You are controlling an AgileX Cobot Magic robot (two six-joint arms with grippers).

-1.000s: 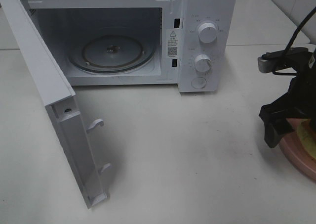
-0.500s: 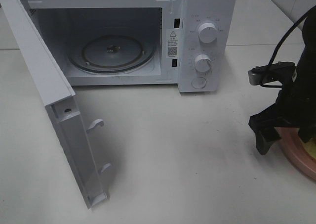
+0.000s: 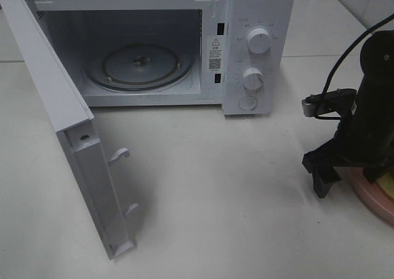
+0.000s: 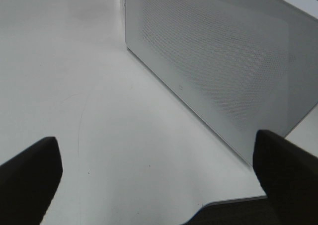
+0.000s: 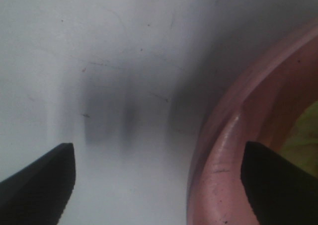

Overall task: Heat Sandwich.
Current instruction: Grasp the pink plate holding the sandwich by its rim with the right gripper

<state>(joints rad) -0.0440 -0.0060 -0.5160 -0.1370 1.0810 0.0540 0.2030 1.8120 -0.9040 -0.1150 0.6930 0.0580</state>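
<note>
1. Two pincers, both spread wide, neither holding anything. Right pincer (image 5: 159,185) sits low at the near right edge of the tabletop (image 3: 215,199), straddling the rim of the pink plate (image 5: 223,150). One finger is over bare tabletop, the other over the plate's inside. Can't confirm contact.
2. Sandwich (image 5: 304,135) is on that plate. Only a yellow-green sliver shows past the arm. It's well apart from the microwave (image 3: 258,20).
3. Left pincer (image 4: 159,170) hangs by the outer face of the door (image 4: 223,61), out of the overhead view.
4. Door is swung open to the left, latch hooks facing the tabletop. Further back, the glass turntable (image 3: 140,64) has nothing on it.
5. My read: we're at the plate pickup, grip not yet made.
6. Next move needs the jaws to close squarely on the rim, deep enough not to slip.
7. Then lift level so the sandwich stays put, carry left and back, and set the plate centred on the turntable. Door and dials come after.
</note>
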